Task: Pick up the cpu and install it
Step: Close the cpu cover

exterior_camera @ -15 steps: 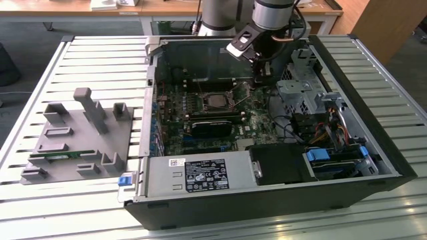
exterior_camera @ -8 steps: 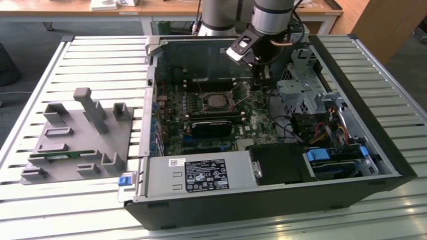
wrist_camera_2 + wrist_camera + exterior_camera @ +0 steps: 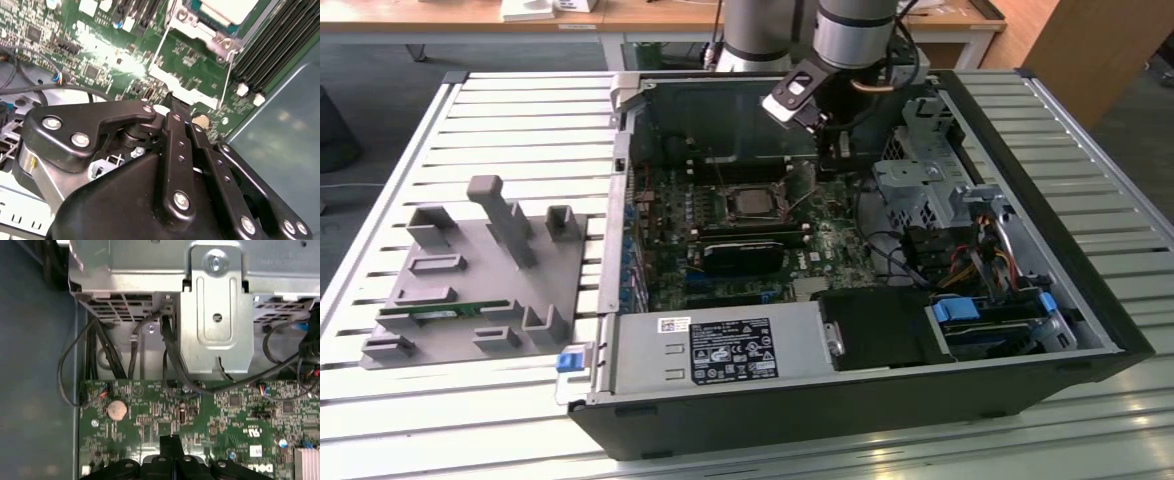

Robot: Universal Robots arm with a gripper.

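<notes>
Outside, in the exterior view, a tabletop made of long pale metal slats holds an open computer case lying on its side. At about nine o'clock from the case sits a grey plastic holder with posts and slots, and a thin green memory stick lies in one slot. Behind the tabletop stand wooden desks on a dark floor.

Inside the case lies a green board with a grey power box near the front edge. The cpu sits in the black and metal socket frame near the middle of the board. Its pale silver top also shows in the second wrist view.

The grey arm comes down from twelve o'clock and leans into the case. The claw hangs just above the board, near the cpu at about two o'clock from it, not touching it. In the first wrist view the black fingers look pressed together, with nothing between them. A round silver battery and black cables lie ahead of them.
</notes>
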